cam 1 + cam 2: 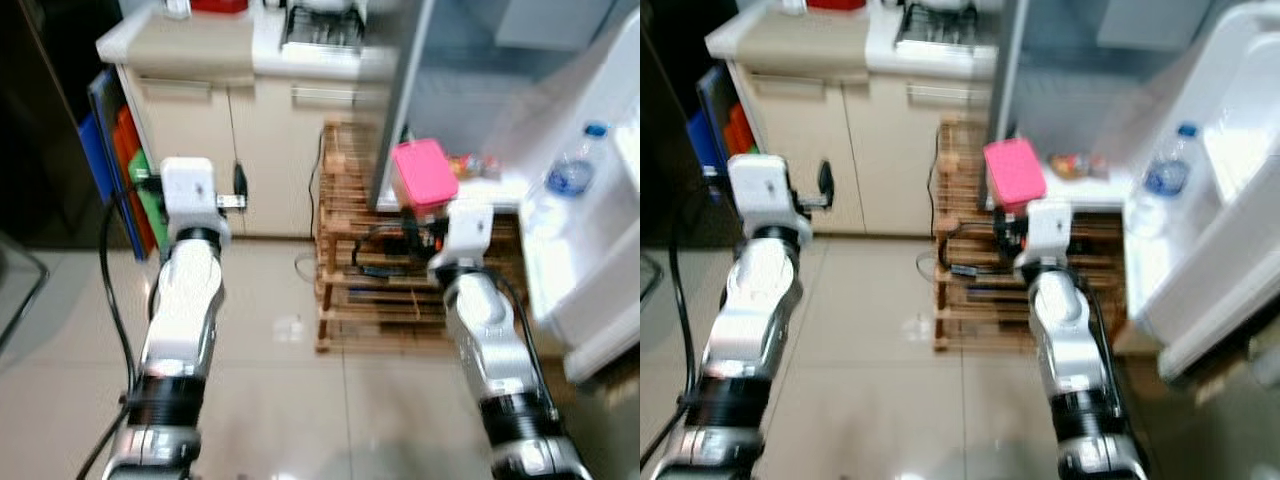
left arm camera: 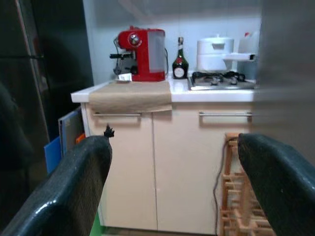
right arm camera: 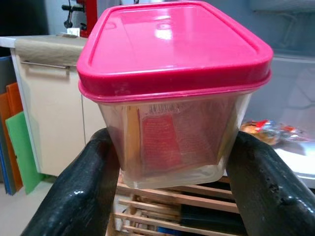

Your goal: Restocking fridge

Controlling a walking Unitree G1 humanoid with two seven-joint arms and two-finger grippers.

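Pink-lidded container point(image 3: 172, 93) is sitting clamped between the right gripper's point(image 3: 170, 162) black fingers at centre frame, before the open fridge point(image 1: 560, 140); the left gripper point(image 2: 172, 182) is hanging wide open, empty.

1 pink-lid tub point(image 3: 172, 93), 1 water btl point(image 1: 572, 170)

Head stereo pair looking down and forward past both arms, sharing the far counter point(image 1: 200, 45) and open fridge, left wrist camera facing the counter from low, right wrist camera close behind the pink-lidded container point(image 3: 172, 88)
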